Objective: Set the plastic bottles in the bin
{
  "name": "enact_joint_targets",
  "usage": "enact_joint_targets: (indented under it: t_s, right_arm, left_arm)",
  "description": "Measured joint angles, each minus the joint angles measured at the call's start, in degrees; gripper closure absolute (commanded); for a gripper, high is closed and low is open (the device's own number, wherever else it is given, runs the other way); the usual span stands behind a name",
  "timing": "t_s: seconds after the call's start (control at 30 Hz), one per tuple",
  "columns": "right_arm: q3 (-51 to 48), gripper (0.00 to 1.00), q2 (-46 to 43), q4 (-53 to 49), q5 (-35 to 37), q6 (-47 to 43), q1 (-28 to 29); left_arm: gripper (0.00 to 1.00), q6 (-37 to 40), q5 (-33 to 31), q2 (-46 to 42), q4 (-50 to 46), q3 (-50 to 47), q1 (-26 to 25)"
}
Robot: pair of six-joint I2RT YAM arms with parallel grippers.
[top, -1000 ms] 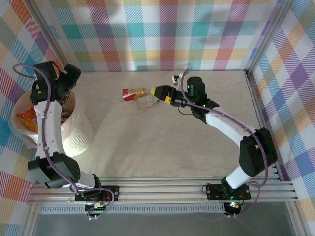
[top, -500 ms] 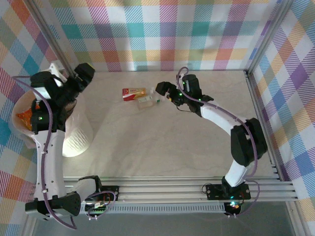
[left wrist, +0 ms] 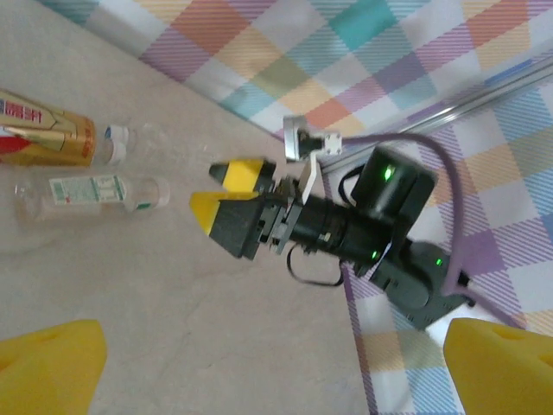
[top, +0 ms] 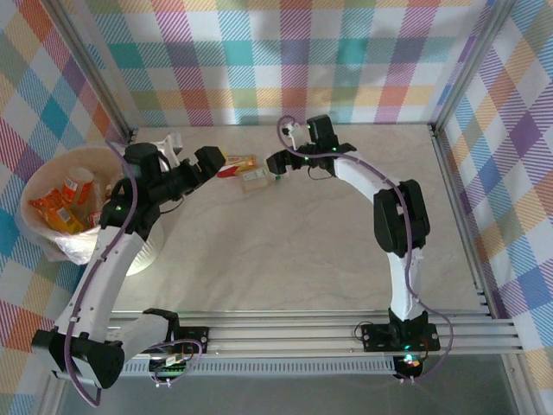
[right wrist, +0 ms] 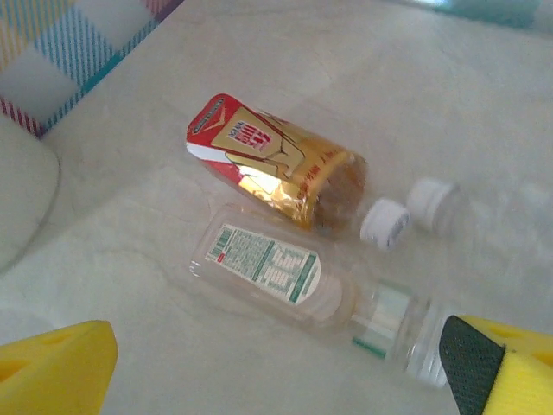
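Bottles on the counter: a red-and-gold labelled bottle [right wrist: 275,164] and a clear bottle [right wrist: 272,275] lie on their sides, just beside each other, at the far part of the counter [top: 302,251].
Bin: the bin [top: 149,240] stands at the left edge, well apart from them, with mostly orange packets inside.
Left gripper: the left gripper [top: 216,160] is wide open and empty, near the red-and-gold bottle's base.
Right gripper: the right gripper [left wrist: 223,192] is parted and holds nothing, near the cap ends.
Handling: likely light, with thin walls that dent; smooth and round, so apt to roll or slip.
Hold: across the labelled mid-body, not the narrow neck.
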Motion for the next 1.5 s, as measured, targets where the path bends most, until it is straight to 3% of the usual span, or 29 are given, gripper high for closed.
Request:
enact_joint_targets:
  t_s: [0.33, 0.63, 0.9, 1.13, 1.33, 1.5]
  right_arm:
    - [10.38, 0.07, 10.08, -13.27, -1.22, -39.1, 0.55]
    - [17.64, 0.1, 17.31, -17.4, 4.24, -55.67, 2.05]
    - [23.98, 0.22, 23.26, -20.59, 8.11, -61.42, 3.93]
    - [23.85, 0.45, 22.99, -21.97, 9.77, -63.67, 4.2]
    - [15.78, 0.61, 18.56, -18.8, 10.54, -63.1, 4.5]
    - [4.5, 0.67, 10.78, -15.74, 9.42, -57.68, 4.5]
  left_arm:
    - [0.0, 0.0, -2.43, 0.15, -0.04, -4.68, -0.63]
    - [0.0, 0.04, -4.42, 0.15, -0.07, -5.77, -0.7]
    - [0.0, 0.13, -4.76, 1.88, -0.15, -6.16, -0.74]
    - [0.0, 0.46, -4.63, 3.87, 0.0, -6.16, -0.74]
    - [0.0, 0.46, -4.57, 4.37, 0.02, -6.16, -0.79]
    - [0.0, 0.44, -4.63, 4.37, 0.02, -6.16, -0.96]
